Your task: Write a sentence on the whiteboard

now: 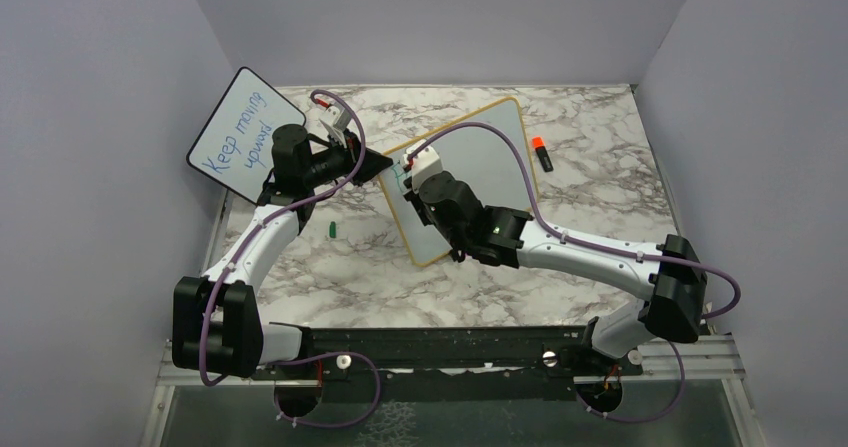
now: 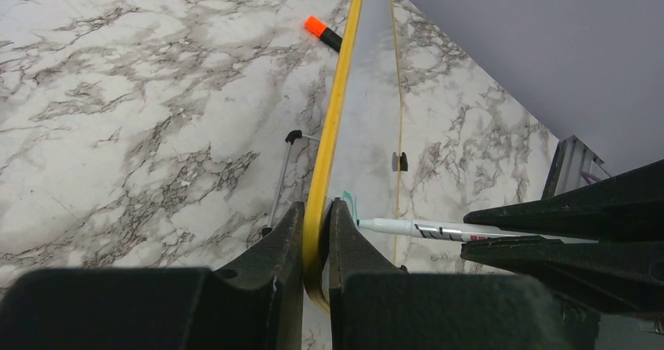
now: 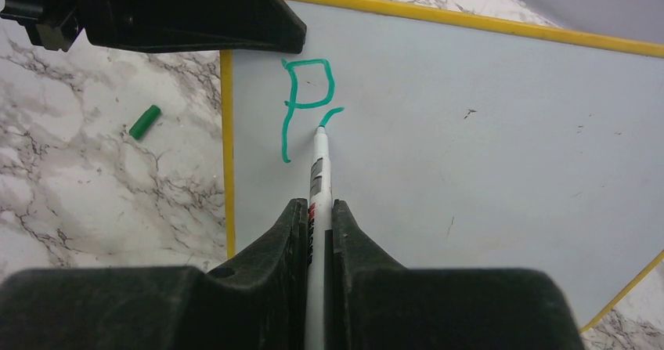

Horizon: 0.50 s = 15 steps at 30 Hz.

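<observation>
Whiteboard [image 1: 485,157] held up over mid-table, angled; thin, stiff, prob. light, so could shift under pen pressure. Best held at frame edge.
Left gripper [image 2: 317,217] clamping its left yellow edge.
Right gripper [image 3: 317,209] pinching green marker [image 3: 319,170] mid-barrel, tip touching board.
Sentence [image 3: 307,92] showing "P" plus stroke.

The whiteboard [image 3: 470,131] runs off the right wrist view; the back end of the marker [image 3: 319,162] hides inside the right hand [image 3: 317,207]. From above, the right arm [image 1: 560,242] covers part of the whiteboard.
</observation>
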Each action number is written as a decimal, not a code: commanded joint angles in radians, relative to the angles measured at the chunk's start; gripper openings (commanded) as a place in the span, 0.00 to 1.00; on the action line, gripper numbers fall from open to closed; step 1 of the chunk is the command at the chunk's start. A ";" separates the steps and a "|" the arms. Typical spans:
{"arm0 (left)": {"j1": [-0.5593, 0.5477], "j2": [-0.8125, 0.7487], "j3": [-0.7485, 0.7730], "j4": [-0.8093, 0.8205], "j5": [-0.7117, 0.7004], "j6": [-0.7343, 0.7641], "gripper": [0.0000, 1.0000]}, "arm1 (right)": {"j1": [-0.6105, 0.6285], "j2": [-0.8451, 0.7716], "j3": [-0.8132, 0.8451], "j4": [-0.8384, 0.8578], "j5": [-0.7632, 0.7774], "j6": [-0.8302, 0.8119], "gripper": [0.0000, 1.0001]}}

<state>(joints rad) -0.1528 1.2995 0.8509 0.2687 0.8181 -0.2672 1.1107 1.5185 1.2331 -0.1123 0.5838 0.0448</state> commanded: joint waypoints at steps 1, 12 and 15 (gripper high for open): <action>-0.022 0.016 -0.013 -0.091 -0.013 0.066 0.00 | -0.006 0.011 -0.009 -0.052 -0.020 0.016 0.00; -0.022 0.015 -0.013 -0.094 -0.012 0.071 0.00 | -0.006 0.003 -0.011 -0.083 0.021 -0.007 0.00; -0.022 0.014 -0.013 -0.094 -0.013 0.071 0.00 | -0.006 -0.003 -0.013 -0.089 0.028 -0.014 0.00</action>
<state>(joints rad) -0.1528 1.2995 0.8509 0.2672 0.8181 -0.2642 1.1107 1.5181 1.2331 -0.1467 0.5854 0.0429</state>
